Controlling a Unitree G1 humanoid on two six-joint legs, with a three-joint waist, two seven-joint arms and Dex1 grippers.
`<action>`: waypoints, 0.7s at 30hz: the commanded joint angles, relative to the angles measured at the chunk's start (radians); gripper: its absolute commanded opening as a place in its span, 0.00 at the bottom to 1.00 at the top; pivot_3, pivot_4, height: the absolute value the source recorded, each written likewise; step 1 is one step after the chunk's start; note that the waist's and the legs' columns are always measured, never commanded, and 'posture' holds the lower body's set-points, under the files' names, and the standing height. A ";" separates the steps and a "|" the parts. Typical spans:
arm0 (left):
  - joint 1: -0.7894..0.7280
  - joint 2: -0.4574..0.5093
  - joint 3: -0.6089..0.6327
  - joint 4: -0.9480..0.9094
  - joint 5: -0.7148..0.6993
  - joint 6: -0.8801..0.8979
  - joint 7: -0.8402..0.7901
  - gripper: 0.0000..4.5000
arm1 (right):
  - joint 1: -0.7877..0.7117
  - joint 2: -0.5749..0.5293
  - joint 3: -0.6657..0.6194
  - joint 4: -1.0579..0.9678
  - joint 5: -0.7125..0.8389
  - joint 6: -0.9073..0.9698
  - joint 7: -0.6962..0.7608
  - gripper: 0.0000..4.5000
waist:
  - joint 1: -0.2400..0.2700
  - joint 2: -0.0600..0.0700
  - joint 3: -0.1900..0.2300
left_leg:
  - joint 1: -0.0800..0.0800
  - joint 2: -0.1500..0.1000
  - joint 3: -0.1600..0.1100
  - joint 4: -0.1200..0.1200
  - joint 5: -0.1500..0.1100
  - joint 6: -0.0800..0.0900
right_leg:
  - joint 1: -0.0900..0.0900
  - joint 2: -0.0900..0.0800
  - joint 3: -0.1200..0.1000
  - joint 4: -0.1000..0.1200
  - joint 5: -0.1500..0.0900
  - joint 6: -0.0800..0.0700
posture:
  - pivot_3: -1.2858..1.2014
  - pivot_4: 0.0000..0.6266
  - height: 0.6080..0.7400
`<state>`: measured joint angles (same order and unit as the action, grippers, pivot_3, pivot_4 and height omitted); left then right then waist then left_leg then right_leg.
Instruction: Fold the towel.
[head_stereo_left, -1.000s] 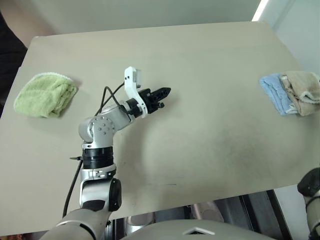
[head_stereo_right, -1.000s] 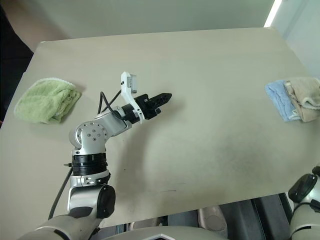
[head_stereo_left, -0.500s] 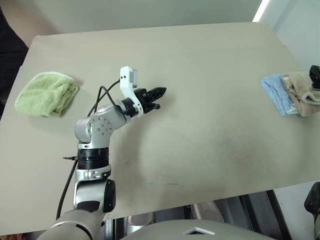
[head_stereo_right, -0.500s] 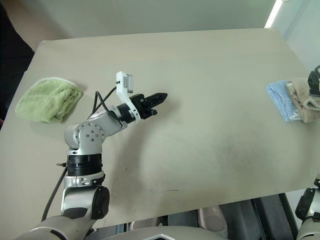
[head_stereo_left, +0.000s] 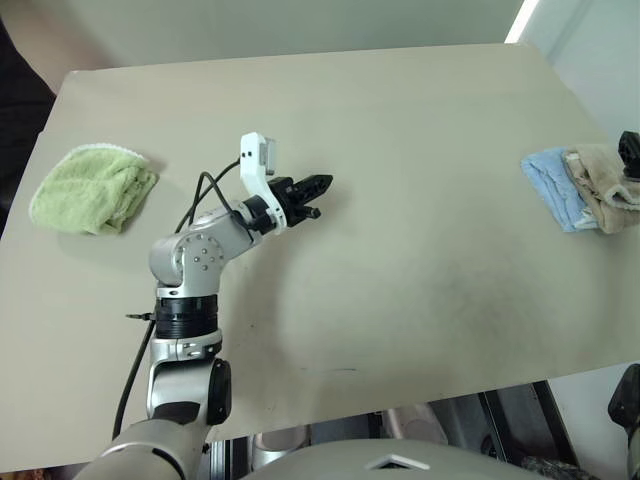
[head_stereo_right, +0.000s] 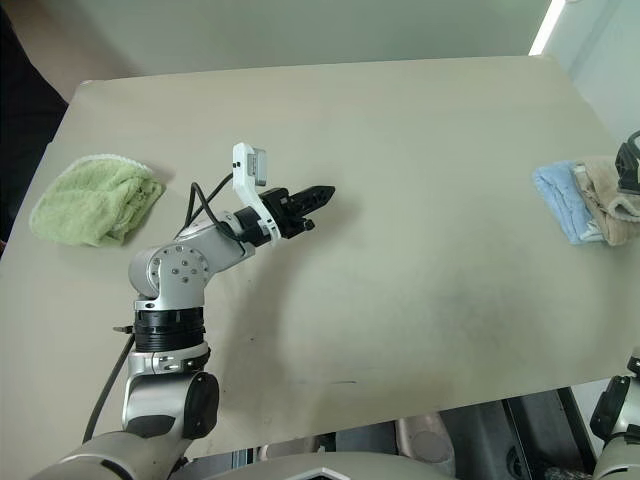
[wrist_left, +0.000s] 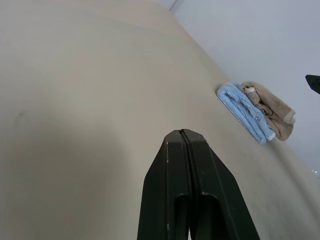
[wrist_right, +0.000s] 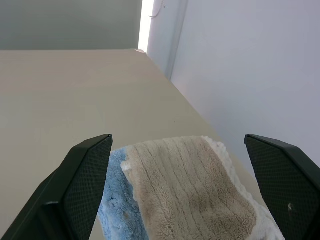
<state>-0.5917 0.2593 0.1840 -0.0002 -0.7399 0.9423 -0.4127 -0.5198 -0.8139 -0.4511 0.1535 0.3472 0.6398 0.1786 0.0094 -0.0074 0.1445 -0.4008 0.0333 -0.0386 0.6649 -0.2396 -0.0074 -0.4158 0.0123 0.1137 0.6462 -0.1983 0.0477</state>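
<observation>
Three cloths: all on the beige table (head_stereo_left: 400, 130), one at its left side, two bunched together at its right edge.
Towel (wrist_right: 190, 190): beige-tan, plush and ribbed, with a white edge along one side; lies at the table's right edge, folded into a small bundle and overlapping the light-blue cloth.
Light-blue cloth (head_stereo_left: 548, 186): touching the towel on its inner side, partly under it.
Green cloth (head_stereo_left: 92, 188): fluffy, crumpled, alone near the table's left edge, well apart from the other two.
Cut off: the towel's far end runs out of the head views at the right border; the wrist view crops its near end.
Hard to make out: a small dark mark on the towel in the left wrist view, too small to read.
Left gripper (head_stereo_left: 322, 183): black fingers pressed flat together, nothing between them; held over bare tabletop left of centre, pointing toward the right side of the table.
Left arm: reaches up from the near edge, silver elbow bent, a white camera bracket above the wrist, a black cable looping beside it.
Right gripper (wrist_right: 192, 150): fingers (wrist_right: 82, 180) spread wide to either side of the towel, gripping nothing; a dark tip of it shows just at the towel's right end in the head views.
Contact: cannot tell whether the right fingers touch the cloth.
</observation>
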 joint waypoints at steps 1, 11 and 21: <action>0.183 0.166 -0.021 -0.130 0.197 -0.265 -0.088 0.00 | -0.025 0.166 0.298 -0.114 0.026 -0.073 0.255 0.99 | -0.022 -0.002 -0.003 | 0.000 0.000 0.000 -0.002 0.000 0.000 | -0.001 0.000 0.001 0.000 0.000 0.000 | 0.52 0.24 1.00; 0.253 0.227 -0.071 -0.133 0.310 -0.475 -0.152 0.00 | -0.013 0.253 0.398 -0.152 0.002 -0.104 0.386 0.99 | 0.018 -0.001 -0.001 | -0.004 -0.006 -0.036 0.003 -0.006 -0.009 | -0.016 0.012 0.000 -0.004 0.011 -0.010 | 0.52 0.24 1.00; 0.232 0.235 -0.048 -0.073 0.308 -0.519 -0.212 0.00 | -0.015 0.263 0.396 -0.117 -0.019 -0.144 0.396 0.99 | -0.001 -0.002 -0.001 | -0.002 -0.005 -0.032 0.004 -0.007 -0.010 | -0.015 0.008 -0.003 -0.003 0.015 -0.013 | 0.52 0.24 1.00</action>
<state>-0.3453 0.4829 0.1070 -0.0708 -0.4313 0.4518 -0.6106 -0.5209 -0.5504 -0.0317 0.0445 0.3352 0.5276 0.5624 0.0083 -0.0093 0.1431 -0.4028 0.0282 -0.0707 0.6693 -0.2472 -0.0178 -0.4313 0.0205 0.1111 0.6432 -0.1832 0.0351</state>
